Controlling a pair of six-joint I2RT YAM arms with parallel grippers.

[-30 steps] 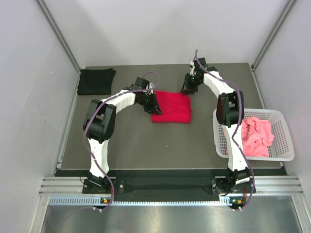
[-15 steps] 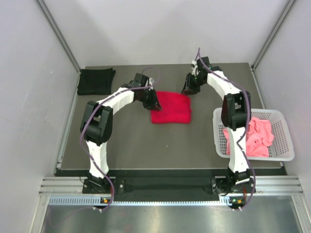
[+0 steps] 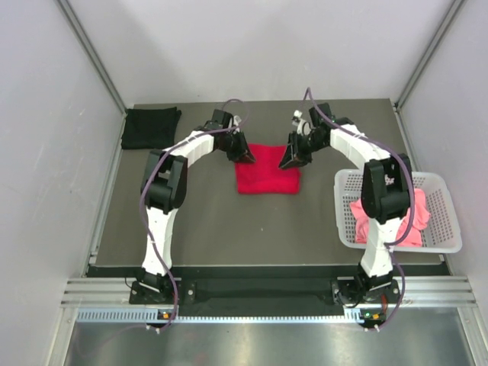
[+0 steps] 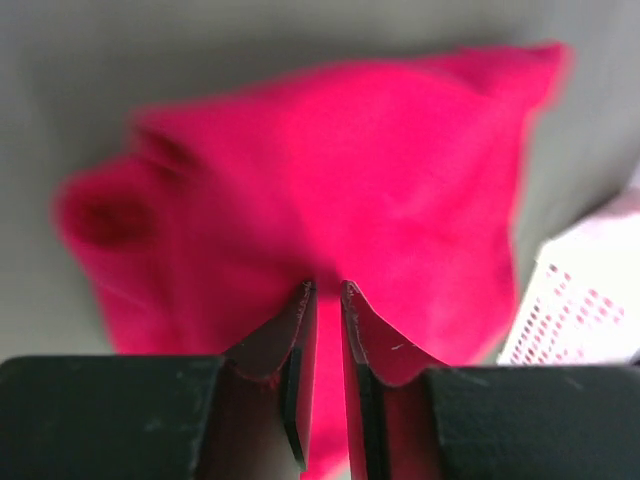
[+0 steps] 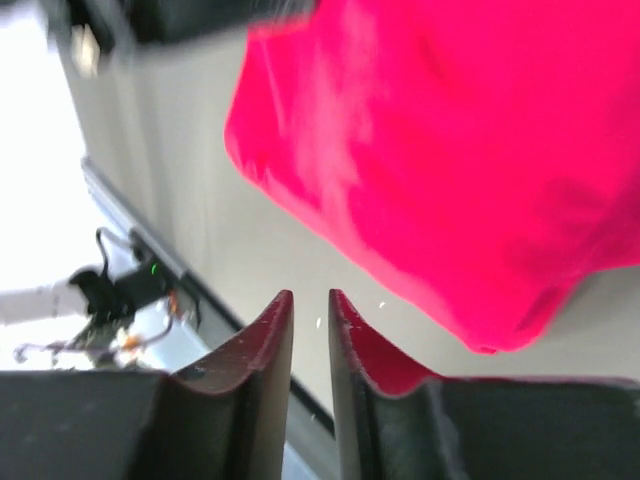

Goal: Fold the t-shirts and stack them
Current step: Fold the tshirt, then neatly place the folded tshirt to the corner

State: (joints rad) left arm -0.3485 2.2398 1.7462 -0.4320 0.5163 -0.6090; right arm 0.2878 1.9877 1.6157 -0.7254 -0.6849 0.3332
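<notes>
1. Dark table [image 3: 206, 221] carries the red shirt [image 3: 267, 171] at centre (folded).
2. My left gripper [image 4: 325, 292] pinches its edge, jaws nearly closed.
3. My right gripper [image 5: 310, 297] is narrow; grip unclear.

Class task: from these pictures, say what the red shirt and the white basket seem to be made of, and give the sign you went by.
Red shirt: soft matte knit cloth, probably cotton; it folds flat and drapes with rounded creases. White basket: most likely moulded plastic, smooth finish; stiff lattice walls of even holes hold their shape.
</notes>
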